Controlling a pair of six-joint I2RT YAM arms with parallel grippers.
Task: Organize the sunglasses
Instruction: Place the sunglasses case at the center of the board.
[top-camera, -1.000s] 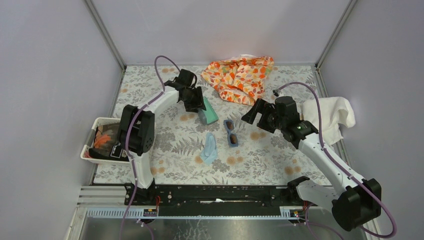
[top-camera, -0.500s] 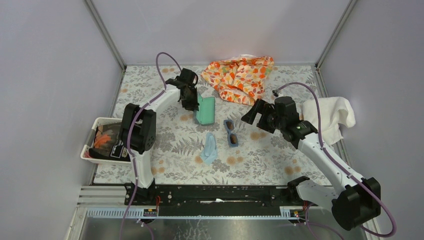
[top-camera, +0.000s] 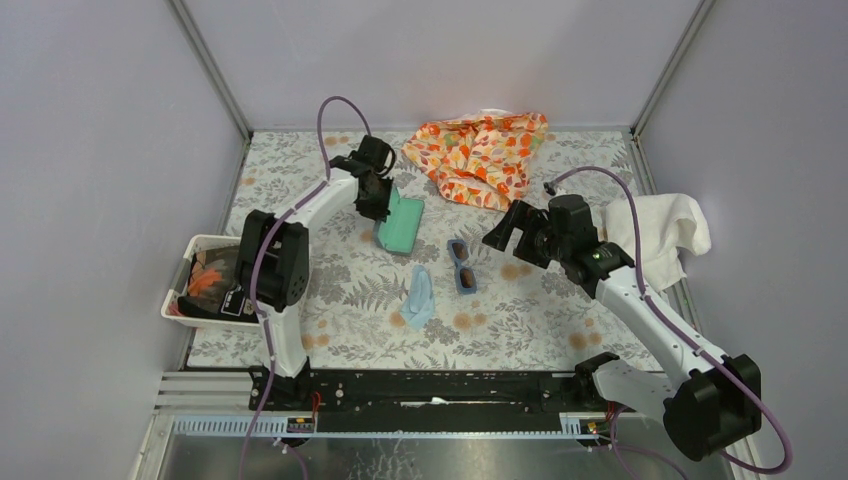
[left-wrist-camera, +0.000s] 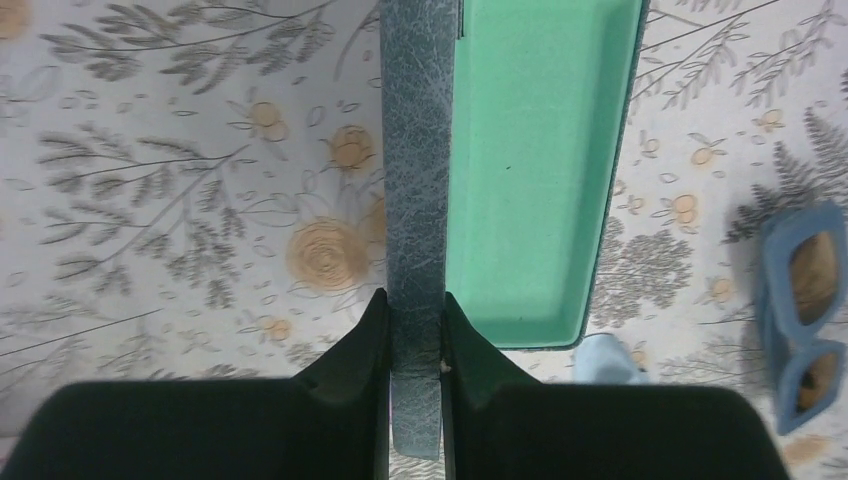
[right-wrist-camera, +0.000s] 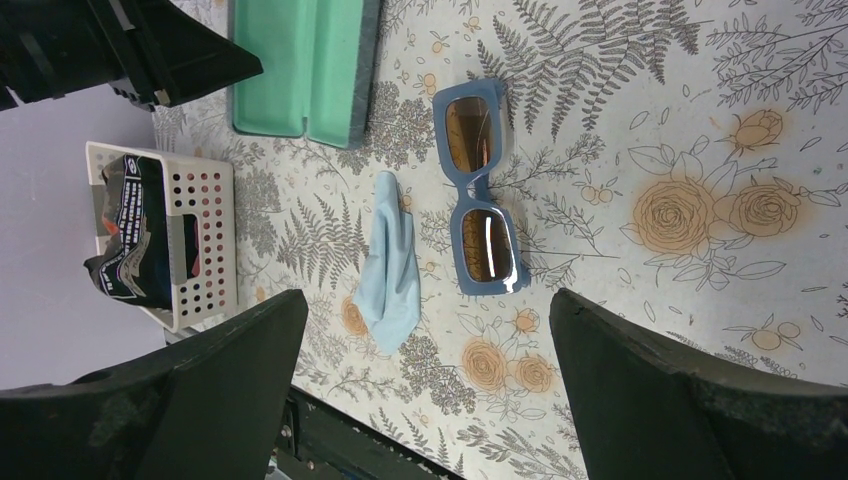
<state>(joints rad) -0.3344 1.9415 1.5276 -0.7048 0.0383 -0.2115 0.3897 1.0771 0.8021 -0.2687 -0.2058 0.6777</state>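
The sunglasses (top-camera: 461, 266), blue frame with brown lenses, lie flat on the floral table and also show in the right wrist view (right-wrist-camera: 478, 188) and the left wrist view (left-wrist-camera: 805, 310). The dark grey case (top-camera: 401, 222) lies open with its teal inside (left-wrist-camera: 530, 170) facing up. My left gripper (top-camera: 378, 203) (left-wrist-camera: 415, 305) is shut on the case's grey lid (left-wrist-camera: 415, 180), which it holds on edge. My right gripper (top-camera: 503, 225) (right-wrist-camera: 425, 300) is open and empty, above the table just right of the sunglasses. The light blue cloth (top-camera: 419, 297) (right-wrist-camera: 392, 265) lies left of the sunglasses.
A white perforated basket (top-camera: 192, 248) (right-wrist-camera: 215, 200) with dark items stands at the table's left edge. An orange patterned cloth (top-camera: 480, 155) lies at the back. A white towel (top-camera: 660, 230) lies at the right edge.
The left gripper has drawn the case lid to the left. The case has opened wider and its teal inside now faces up. The right arm and the sunglasses have not moved.
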